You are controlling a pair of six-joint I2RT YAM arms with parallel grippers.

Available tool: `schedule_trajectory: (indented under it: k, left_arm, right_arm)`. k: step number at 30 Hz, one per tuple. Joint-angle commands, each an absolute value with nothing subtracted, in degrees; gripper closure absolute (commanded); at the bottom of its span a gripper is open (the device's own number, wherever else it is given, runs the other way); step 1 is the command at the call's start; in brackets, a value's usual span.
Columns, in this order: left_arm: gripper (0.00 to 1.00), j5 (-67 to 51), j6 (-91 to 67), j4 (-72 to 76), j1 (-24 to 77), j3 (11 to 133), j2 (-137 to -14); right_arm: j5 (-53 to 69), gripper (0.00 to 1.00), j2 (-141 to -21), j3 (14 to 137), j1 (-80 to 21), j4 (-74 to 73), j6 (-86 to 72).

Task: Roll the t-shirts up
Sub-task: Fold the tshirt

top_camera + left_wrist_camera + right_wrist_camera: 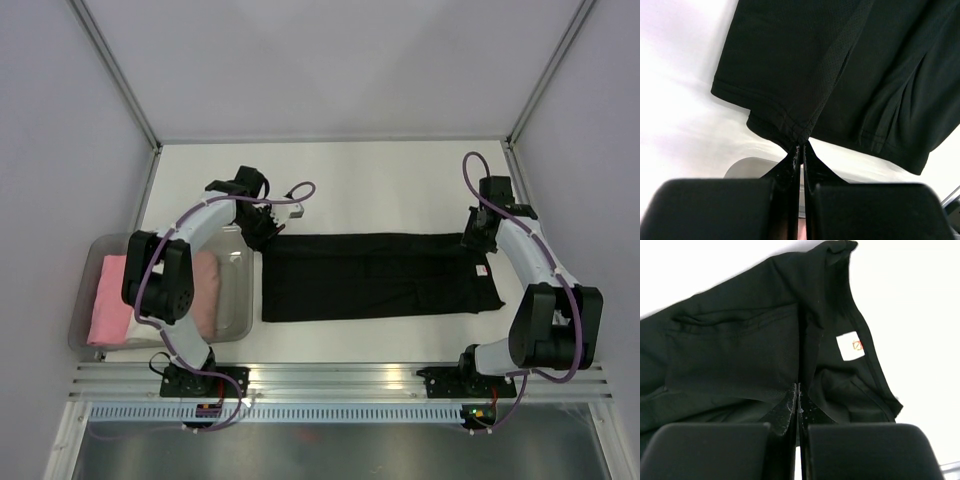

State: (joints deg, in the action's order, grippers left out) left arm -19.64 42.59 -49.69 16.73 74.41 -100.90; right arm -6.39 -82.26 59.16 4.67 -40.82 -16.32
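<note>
The black t-shirt (pixel 375 275) lies folded into a long strip across the table, its neck end with the small pale label (pixel 850 346) to the right. My left gripper (pixel 262 228) is at the strip's far left corner, shut, with the hem corner (pixel 797 131) drawn into its tips (pixel 801 146). My right gripper (pixel 478 240) is at the far right edge by the collar, shut on a ridge of black cloth (pixel 807 347) that rises to its tips (pixel 798 386). A pink shirt (pixel 110 300) and a pale peach shirt (pixel 205 290) lie in the tub.
The clear plastic tub (pixel 240 252) stands at the left edge of the table, close beside the left arm; its rim also shows in the left wrist view (pixel 747 167). Grey walls enclose the table on three sides. A metal rail (pixel 340 375) runs along the near edge.
</note>
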Motion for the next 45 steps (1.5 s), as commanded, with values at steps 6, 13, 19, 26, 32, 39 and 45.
schedule_trajectory:
  k: [6, 13, 19, 26, 32, 39, 45]
  left_arm:
    - [0.98, -22.4, 48.2, -50.5, 16.6, 71.8, -97.6]
    - [0.98, -22.2, 48.5, -50.4, 16.6, 70.4, -99.1]
    - [0.98, -20.9, 49.2, -50.4, 16.6, 70.0, -100.9]
    - [0.98, -17.1, 51.4, -50.1, 16.5, 70.0, -102.0]
    - [0.98, -17.3, 54.1, -50.1, 16.5, 68.2, -101.8]
    - [0.82, -18.5, 56.9, -51.4, 17.2, 67.8, -101.3]
    - [0.58, -19.1, 59.1, -53.0, 17.2, 67.9, -99.8]
  right_arm:
    - [-7.5, 1.00, -76.9, 54.2, 4.7, -43.2, -21.1]
    - [-6.6, 1.00, -78.1, 48.2, 4.7, -40.3, -25.1]
    - [-9.1, 1.00, -79.7, 46.9, 4.7, -39.6, -25.6]
    - [-13.0, 1.00, -78.9, 46.9, 8.1, -39.4, -24.7]
    - [-11.3, 1.00, -78.9, 46.2, 10.6, -37.8, -23.8]
    - [-8.9, 1.00, -80.2, 45.6, 10.7, -36.5, -24.2]
    - [-9.8, 0.61, -79.8, 46.1, 10.6, -37.2, -24.1]
